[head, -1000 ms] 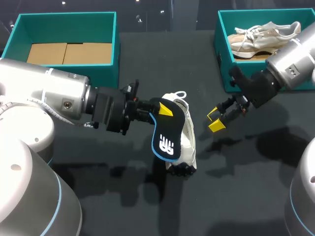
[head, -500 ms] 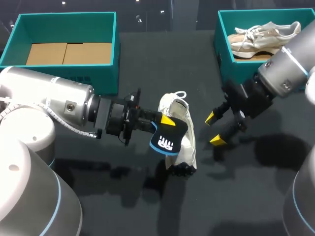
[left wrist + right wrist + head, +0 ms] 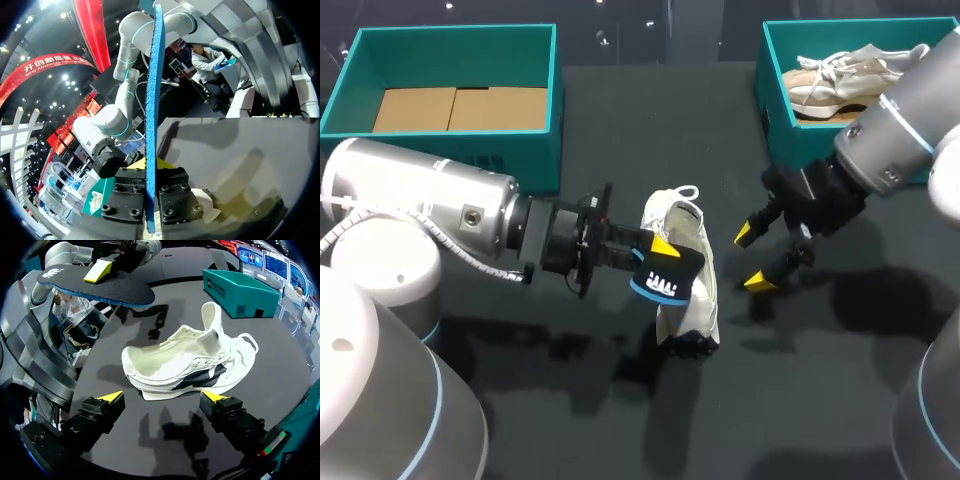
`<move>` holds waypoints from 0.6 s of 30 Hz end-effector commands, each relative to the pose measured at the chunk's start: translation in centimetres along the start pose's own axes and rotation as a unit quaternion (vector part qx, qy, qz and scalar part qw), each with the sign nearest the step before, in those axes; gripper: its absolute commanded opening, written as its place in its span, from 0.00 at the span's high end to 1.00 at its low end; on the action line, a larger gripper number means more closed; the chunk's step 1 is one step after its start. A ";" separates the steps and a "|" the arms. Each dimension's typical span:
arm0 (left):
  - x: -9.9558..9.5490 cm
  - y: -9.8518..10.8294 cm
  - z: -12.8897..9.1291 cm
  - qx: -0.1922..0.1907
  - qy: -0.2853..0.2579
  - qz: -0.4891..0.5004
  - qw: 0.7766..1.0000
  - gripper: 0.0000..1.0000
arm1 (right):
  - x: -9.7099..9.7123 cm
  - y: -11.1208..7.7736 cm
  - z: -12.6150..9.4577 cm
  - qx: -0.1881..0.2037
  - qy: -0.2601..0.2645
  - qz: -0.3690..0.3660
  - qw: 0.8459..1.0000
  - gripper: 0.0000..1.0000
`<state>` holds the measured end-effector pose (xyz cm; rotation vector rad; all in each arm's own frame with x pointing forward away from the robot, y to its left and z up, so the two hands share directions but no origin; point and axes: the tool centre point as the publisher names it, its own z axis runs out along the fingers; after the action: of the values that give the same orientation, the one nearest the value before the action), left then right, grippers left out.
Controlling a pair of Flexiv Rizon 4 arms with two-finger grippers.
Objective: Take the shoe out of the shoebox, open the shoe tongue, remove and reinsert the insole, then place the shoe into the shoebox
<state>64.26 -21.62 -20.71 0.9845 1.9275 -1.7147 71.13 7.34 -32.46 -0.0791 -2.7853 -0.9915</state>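
Showing the insole out of the shoe: the left gripper [image 3: 662, 247] is clamped on the black, blue-edged insole [image 3: 665, 280], one yellow-tipped finger on each face, and holds it in the air over the left side of the white shoe [image 3: 703, 300]. In the left wrist view the insole [image 3: 151, 100] appears edge-on, running straight out from between the fingers. The shoe rests on the dark table [image 3: 650, 120] near its middle, apart from both boxes; in the right wrist view its opening [image 3: 150, 365] faces the right gripper [image 3: 162, 396] and its tongue [image 3: 212, 320] stands lifted away from the opening. The right gripper [image 3: 751, 258] hangs just right of the shoe, fingers spread wide and holding nothing. A teal shoebox [image 3: 558, 90] with cardboard inside stands at the far left. A second teal shoebox [image 3: 770, 110] at the far right contains a beige shoe [image 3: 840, 75].
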 end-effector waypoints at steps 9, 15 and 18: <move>0.9 1.4 2.1 0.027 -0.014 -0.037 0.999 1.00 | 0.9 -1.2 2.0 0.021 -0.060 -0.074 0.995 0.00; 0.9 1.4 2.1 0.027 -0.014 -0.037 0.999 1.00 | 0.9 -1.2 2.0 0.021 -0.060 -0.074 0.995 0.00; 1.0 1.9 3.1 0.031 -0.013 -0.033 0.999 1.00 | 0.7 -1.2 2.2 0.021 -0.060 -0.074 0.995 0.00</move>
<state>64.07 -23.38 -22.78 0.9299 1.9251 -1.8190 69.95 7.68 -34.56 0.0774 -2.9535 -0.9939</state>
